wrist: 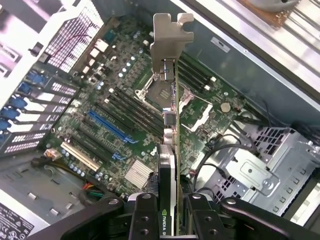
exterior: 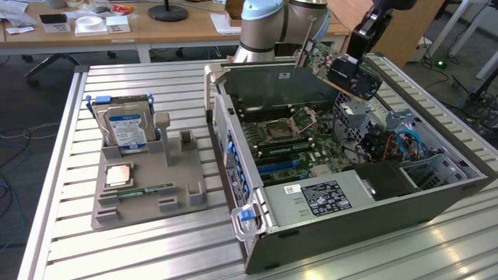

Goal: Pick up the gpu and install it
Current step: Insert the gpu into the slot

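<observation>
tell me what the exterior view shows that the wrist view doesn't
Exterior view's own: the arm and a grey tray with a hard drive standing in it.
Wrist view's own: the coin battery, a silver heatsink and the lettering on the gpu's edge.
Shared: the gripper shut on the gpu, held above the open case, over the motherboard and its CPU socket.

exterior view's left: hard drive [exterior: 128, 131] upright in grey holder [exterior: 140, 209]; processor [exterior: 118, 175], green memory stick [exterior: 148, 190] lying flat | exterior view's right: open computer case [exterior: 374, 221], motherboard [exterior: 286, 144] | beneath: slatted table [exterior: 116, 256]
</observation>
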